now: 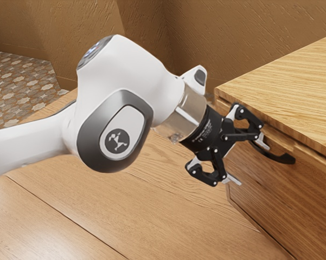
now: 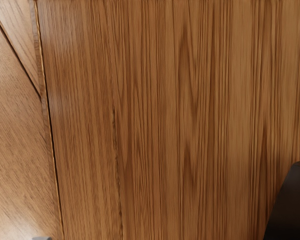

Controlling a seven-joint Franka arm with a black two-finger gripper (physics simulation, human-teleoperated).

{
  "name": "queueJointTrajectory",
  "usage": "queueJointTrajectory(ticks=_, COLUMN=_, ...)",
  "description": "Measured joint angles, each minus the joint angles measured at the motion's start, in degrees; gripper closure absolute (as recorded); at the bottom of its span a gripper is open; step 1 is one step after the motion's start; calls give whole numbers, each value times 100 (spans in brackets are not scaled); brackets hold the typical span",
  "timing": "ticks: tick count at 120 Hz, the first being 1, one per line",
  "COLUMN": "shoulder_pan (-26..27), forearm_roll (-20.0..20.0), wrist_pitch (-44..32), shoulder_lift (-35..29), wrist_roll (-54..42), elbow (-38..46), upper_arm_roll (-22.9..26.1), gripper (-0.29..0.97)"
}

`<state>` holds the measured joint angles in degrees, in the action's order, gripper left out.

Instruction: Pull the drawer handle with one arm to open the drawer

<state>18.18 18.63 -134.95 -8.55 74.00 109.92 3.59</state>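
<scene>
The wooden drawer front (image 1: pixel 282 200) sits under the cabinet top (image 1: pixel 293 81) at the exterior view's right. Its black curved handle (image 1: pixel 280 157) sticks out from the upper part of the front. My gripper (image 1: pixel 250 163) is open, its fingers spread wide right in front of the drawer. The upper fingertip (image 1: pixel 263 144) lies against the handle's near end; the lower fingertip (image 1: pixel 235 181) hangs free below it. In the wrist view the drawer front (image 2: pixel 179 120) is very close, and a dark shape (image 2: pixel 292 205), apparently the handle, shows at its edge.
A wooden floor (image 1: pixel 125 216) stretches below the arm, with a patterned tile area (image 1: pixel 16 86) at the exterior view's far left. Brown walls (image 1: pixel 168 27) stand behind. In the wrist view the floor (image 2: pixel 15 150) runs beside the cabinet's edge.
</scene>
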Motion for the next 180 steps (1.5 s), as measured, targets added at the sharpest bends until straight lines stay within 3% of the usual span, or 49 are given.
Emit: queueJointTrajectory(ticks=180, shoulder_pan=-187, forearm_roll=58, wrist_pitch=132, shoulder_lift=-2046, wrist_roll=15, elbow=1805, upper_arm_roll=199, gripper=21)
